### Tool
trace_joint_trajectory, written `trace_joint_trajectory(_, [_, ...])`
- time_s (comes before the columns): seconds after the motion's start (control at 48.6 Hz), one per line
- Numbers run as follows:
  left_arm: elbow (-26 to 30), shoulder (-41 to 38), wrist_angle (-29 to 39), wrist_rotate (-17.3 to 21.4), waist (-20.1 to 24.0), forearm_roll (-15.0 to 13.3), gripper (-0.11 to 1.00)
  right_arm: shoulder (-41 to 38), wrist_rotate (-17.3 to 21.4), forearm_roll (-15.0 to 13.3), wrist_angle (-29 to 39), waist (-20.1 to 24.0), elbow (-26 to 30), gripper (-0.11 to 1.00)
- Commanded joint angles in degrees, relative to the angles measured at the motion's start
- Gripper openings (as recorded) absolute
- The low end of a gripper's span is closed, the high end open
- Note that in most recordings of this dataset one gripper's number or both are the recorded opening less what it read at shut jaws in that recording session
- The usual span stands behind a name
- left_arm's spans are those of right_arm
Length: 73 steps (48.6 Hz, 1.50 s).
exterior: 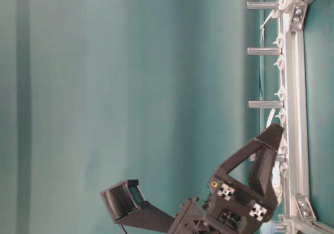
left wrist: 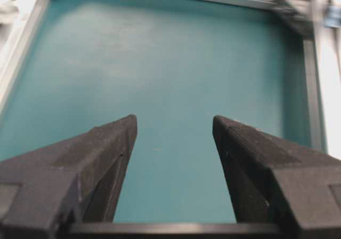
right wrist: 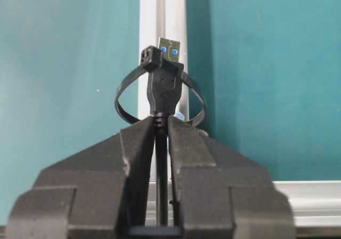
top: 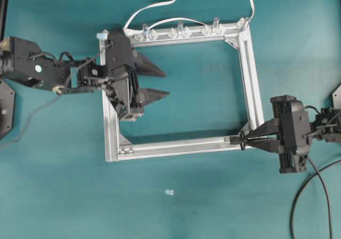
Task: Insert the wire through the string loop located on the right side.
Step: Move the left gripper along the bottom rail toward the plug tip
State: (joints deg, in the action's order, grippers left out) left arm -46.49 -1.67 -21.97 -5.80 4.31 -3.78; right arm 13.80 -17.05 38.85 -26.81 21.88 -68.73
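Observation:
My right gripper (right wrist: 161, 120) is shut on the wire (right wrist: 161, 159) just behind its black plug (right wrist: 166, 84). The plug's silver tip (right wrist: 171, 46) points along the aluminium bar. The string loop (right wrist: 121, 89) arcs out on both sides of the plug, and the tip pokes past the loop's top. In the overhead view this happens at the frame's bottom right corner, with the right gripper (top: 246, 140) at the string loop (top: 242, 141). My left gripper (top: 162, 82) is open and empty over the frame's left side; in its wrist view the left gripper (left wrist: 174, 122) has only teal mat between its fingers.
The square aluminium frame (top: 250, 73) lies on the teal mat. Clear plastic clips (top: 178, 32) line its top bar, holding a flat white cable (top: 160, 7). Thick black robot cables (top: 314, 191) trail at the lower right. A small pale scrap (top: 169, 192) lies below the frame.

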Motion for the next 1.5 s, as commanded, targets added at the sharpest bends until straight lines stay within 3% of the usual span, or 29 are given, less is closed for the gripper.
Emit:
trace_joint_trajectory(0.0, [1.2, 1.8, 0.4, -2.8, -2.0, 0.1, 0.64, 0.3, -0.1, -0.2, -0.8, -0.2, 0.6, 0.11])
trace_joint_trajectory(0.288, [1.2, 1.7, 0.6, -11.3, -8.1, 0.1, 0.64, 0.4, -0.1, -0.2, -0.9, -0.2, 0.5, 0.11])
trace_joint_trajectory(0.556, [1.4, 0.4, 1.5, -14.1, -10.5, 0.1, 0.64, 0.3, -0.1, -0.2, -0.9, -0.2, 0.6, 0.11])
trace_joint_trajectory(0.926, [3.5, -0.4, 1.5, -14.1, -11.0, 0.1, 0.64, 0.4, -0.1, -0.2, -0.9, -0.2, 0.5, 0.11])
trace_joint_trajectory(1.482, [24.2, -19.7, 2.3, -12.9, -12.6, 0.4, 0.64, 0.4, -0.1, -0.2, -1.4, -0.2, 0.5, 0.11])
